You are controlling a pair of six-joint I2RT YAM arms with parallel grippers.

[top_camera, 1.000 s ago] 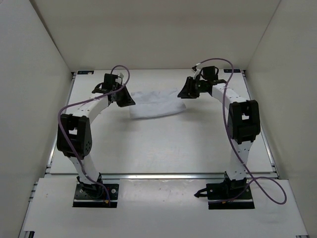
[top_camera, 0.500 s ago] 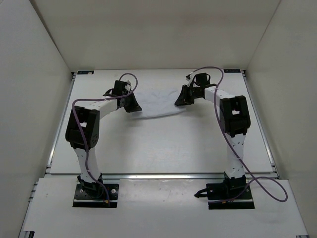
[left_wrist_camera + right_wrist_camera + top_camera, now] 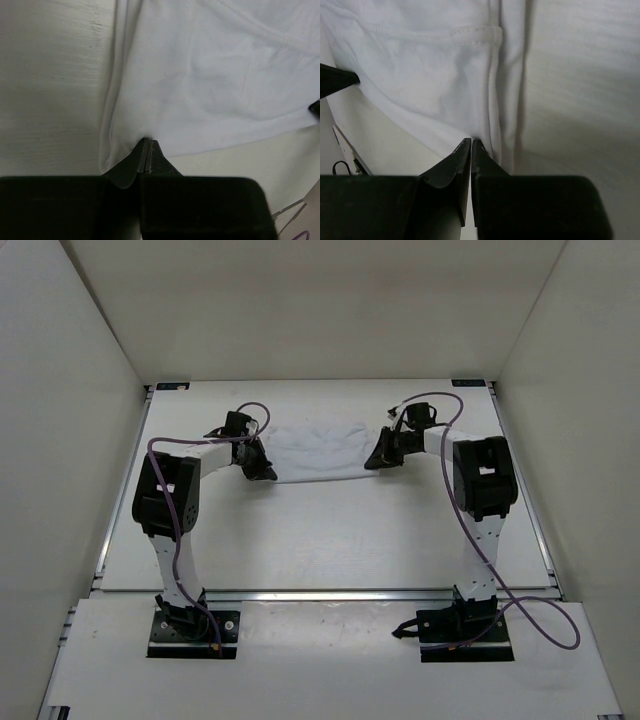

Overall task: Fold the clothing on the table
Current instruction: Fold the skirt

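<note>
top external shows the clothing (image 3: pixel 318 448) spread at the far middle of the table (image 3: pixel 330 540). left gripper (image 3: pixel 146 146) and right gripper (image 3: pixel 471 144), jaws pressed together, each pinch a near corner. we would lift both evenly, keeping the hem taut.

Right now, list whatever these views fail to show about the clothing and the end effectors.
- Top view: the clothing's near corners, covered by the left end effector and right end effector; its folds are too small.
- Left wrist view: the clothing's far part, cut by the top and right edges.
- Right wrist view: whether the shut tips pinch cloth, hidden by the fingers themselves.
</note>
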